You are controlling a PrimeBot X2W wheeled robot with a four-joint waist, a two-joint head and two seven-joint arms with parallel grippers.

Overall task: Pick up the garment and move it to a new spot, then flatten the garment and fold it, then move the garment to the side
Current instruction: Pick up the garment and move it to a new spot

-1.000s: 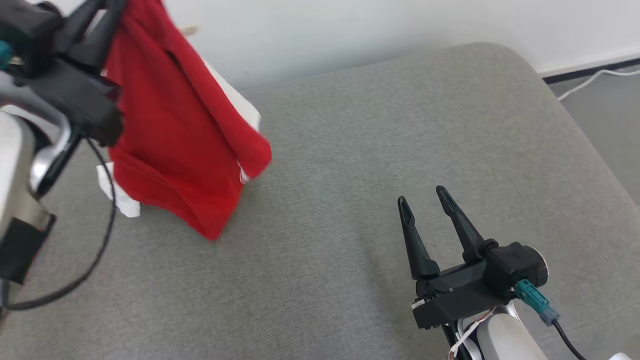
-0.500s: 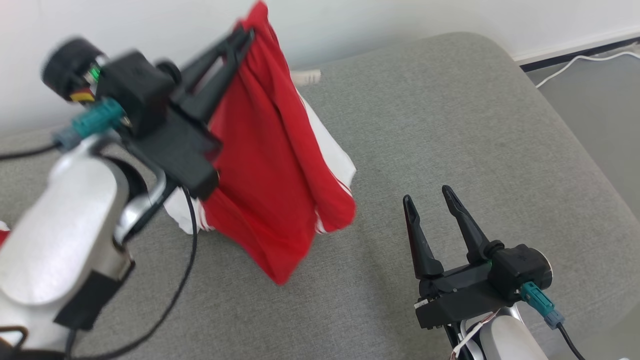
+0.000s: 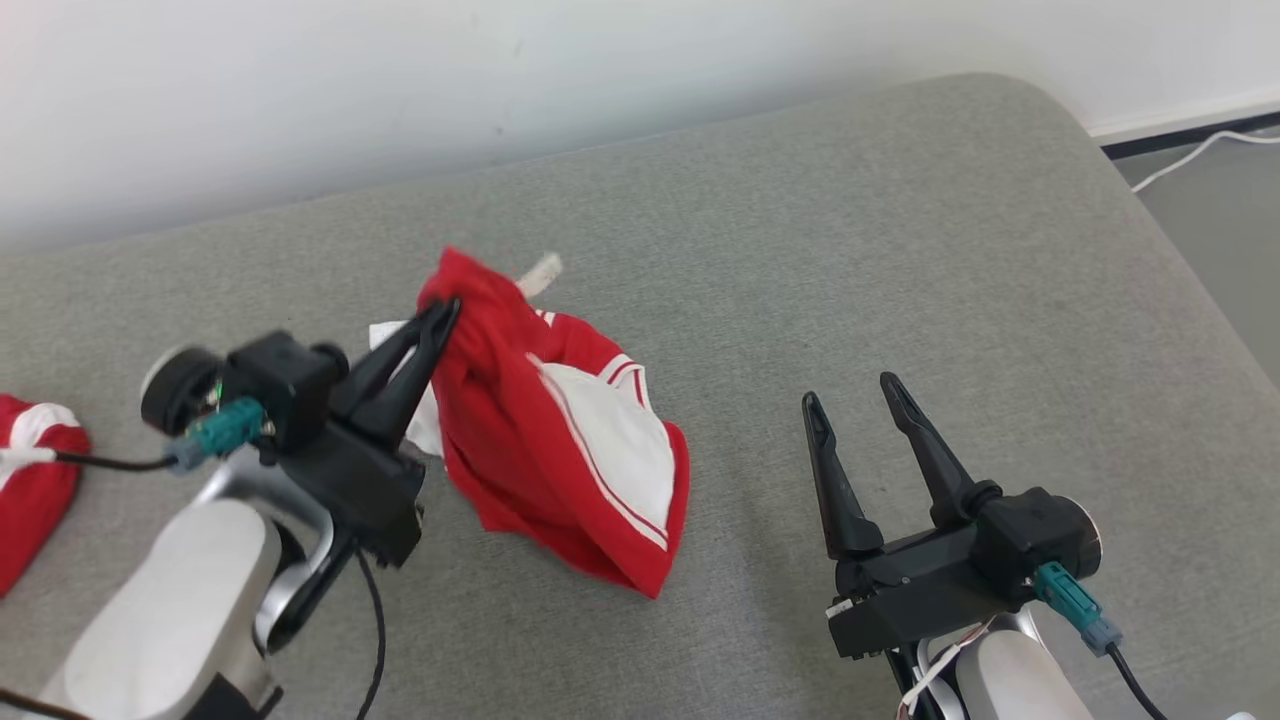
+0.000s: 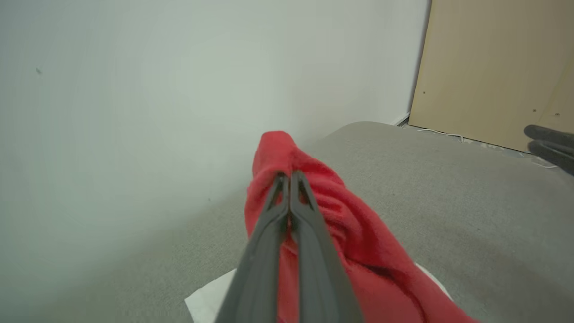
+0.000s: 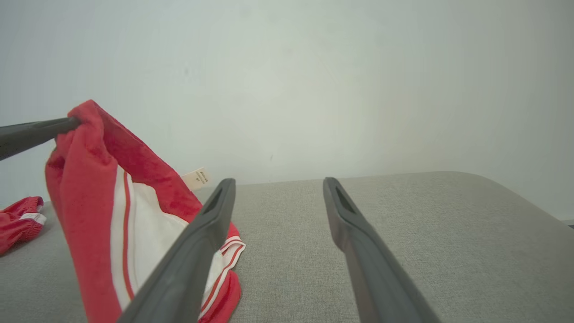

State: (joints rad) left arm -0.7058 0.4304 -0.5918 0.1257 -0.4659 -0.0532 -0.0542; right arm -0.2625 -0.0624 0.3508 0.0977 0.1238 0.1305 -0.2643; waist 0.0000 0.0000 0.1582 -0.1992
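The garment (image 3: pixel 560 440) is red with white panels and red stripes. It hangs from its top edge and its lower part rests bunched on the grey cushion (image 3: pixel 850 240). My left gripper (image 3: pixel 445 312) is shut on that top edge; the left wrist view has its tips (image 4: pixel 289 177) pinching the garment's red cloth (image 4: pixel 327 211). My right gripper (image 3: pixel 850 390) stands open to the right of the garment, nothing between its fingers. In the right wrist view the garment (image 5: pixel 112 215) hangs at the left, beyond my right gripper (image 5: pixel 278 181).
A second red and white cloth (image 3: pixel 30 470) lies at the cushion's far left edge. A white wall (image 3: pixel 500 80) runs behind the cushion. Bare floor with a white cable (image 3: pixel 1190 160) lies past the right end. Grey cushion surface stretches to the right.
My left gripper has come down and toward the middle with the garment, which now rests partly on the cushion instead of hanging high. The head camera has shifted. My right gripper has stayed put.
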